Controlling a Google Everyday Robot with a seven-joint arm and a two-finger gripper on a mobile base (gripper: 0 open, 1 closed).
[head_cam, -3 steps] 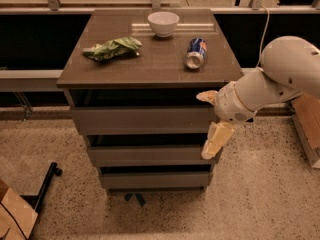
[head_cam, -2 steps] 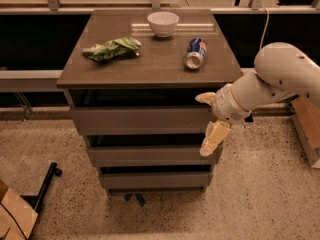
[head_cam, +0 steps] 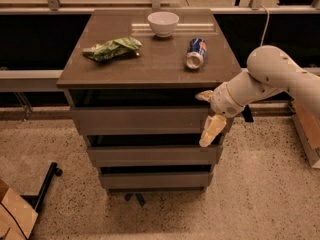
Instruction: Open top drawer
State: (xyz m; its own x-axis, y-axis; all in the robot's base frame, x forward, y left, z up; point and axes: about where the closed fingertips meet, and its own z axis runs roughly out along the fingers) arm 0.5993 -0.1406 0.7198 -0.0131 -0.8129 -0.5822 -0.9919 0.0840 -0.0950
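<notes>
— Where is the gripper (head_cam: 209,113)?

— At the right end of the top drawer (head_cam: 140,120), just under the cabinet top. Its fingers are spread wide, one at the front panel's upper edge, one below it (there is no handle, so the panel itself is probably the hold).

— And the drawer?

— It looks shut.

— Any change since a second ago?

— The gripper has edged slightly left, closer to the panel. The drawer, bowl (head_cam: 163,23) and can (head_cam: 196,53) sit as before.
</notes>
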